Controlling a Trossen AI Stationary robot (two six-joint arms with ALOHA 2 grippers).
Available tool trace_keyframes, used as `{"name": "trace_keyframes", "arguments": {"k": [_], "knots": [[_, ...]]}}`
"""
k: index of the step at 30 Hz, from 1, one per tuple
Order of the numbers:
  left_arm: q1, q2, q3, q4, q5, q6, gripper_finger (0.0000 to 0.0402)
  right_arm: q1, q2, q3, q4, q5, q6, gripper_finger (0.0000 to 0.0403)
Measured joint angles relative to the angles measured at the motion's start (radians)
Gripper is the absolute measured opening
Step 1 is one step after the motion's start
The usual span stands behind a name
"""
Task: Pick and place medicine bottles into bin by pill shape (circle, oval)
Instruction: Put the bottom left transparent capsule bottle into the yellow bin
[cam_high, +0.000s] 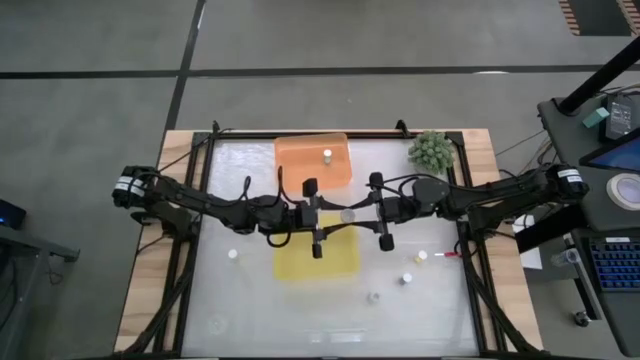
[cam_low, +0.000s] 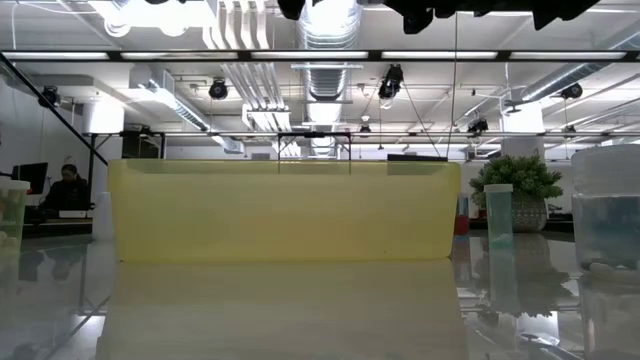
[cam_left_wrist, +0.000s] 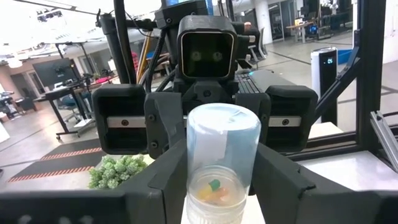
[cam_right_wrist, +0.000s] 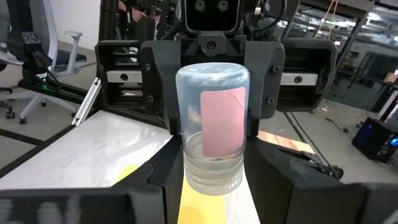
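One clear medicine bottle (cam_high: 347, 214) with a pink label (cam_right_wrist: 222, 121) is held in the air between my two grippers, cap end down, above the far edge of the yellow tray (cam_high: 316, 258). My left gripper (cam_high: 328, 216) comes from the table's left and my right gripper (cam_high: 366, 213) from the right; they face each other, and each has its fingers shut on the bottle. Coloured pills lie in the bottle's lower end (cam_left_wrist: 214, 190). Another bottle (cam_high: 327, 155) stands in the orange tray (cam_high: 300, 162). Loose bottles stand on the table on the left (cam_high: 233, 254) and on the right (cam_high: 422, 256), (cam_high: 407, 278), (cam_high: 373, 296). My left gripper pinches the bottle's lower part (cam_left_wrist: 194, 198), just above the cap, between its two fingers, level from the table's left. The bottle stands upright on its cap end, clear of the table. My right gripper pinches the bottle near the ribbed cap (cam_right_wrist: 189, 175) between its two fingers, level from the table's right.
A green spiky plant ball (cam_high: 431, 150) sits at the far right corner. The yellow tray's wall (cam_low: 285, 210) fills the low view, with bottles beside it (cam_low: 498, 215), (cam_low: 605, 220). A red-tipped stick (cam_high: 448, 255) lies near the right edge.
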Motion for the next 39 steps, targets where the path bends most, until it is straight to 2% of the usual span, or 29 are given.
{"name": "trace_keyframes", "arguments": {"k": [7,12,16,22,25,31,39], "knots": [[0.000,-0.007,0.001,-0.037,0.000,0.001,0.0230,0.000,0.000,0.000,-0.019,0.000,0.019,0.0135],[0.001,-0.060,0.002,-0.151,0.000,0.009,0.0263,0.000,-0.002,0.000,-0.065,0.000,0.062,0.0135],[0.000,-0.129,0.001,-0.309,-0.001,0.009,0.0269,-0.002,-0.003,0.008,-0.143,0.010,0.109,0.0135],[0.000,-0.204,0.000,-0.487,-0.010,0.001,0.0270,-0.010,0.010,0.117,-0.411,0.052,0.163,0.0135],[0.000,-0.219,0.000,-0.535,-0.059,0.001,0.0270,-0.015,0.038,0.189,-0.563,0.064,0.193,0.0135],[0.000,-0.226,-0.001,-0.623,-0.164,-0.002,0.0270,-0.021,0.172,0.369,-0.836,0.064,0.240,0.0135],[-0.002,-0.246,-0.002,-0.725,-0.171,-0.053,0.0270,-0.023,0.406,0.588,-1.084,0.063,0.244,0.0136]]}}
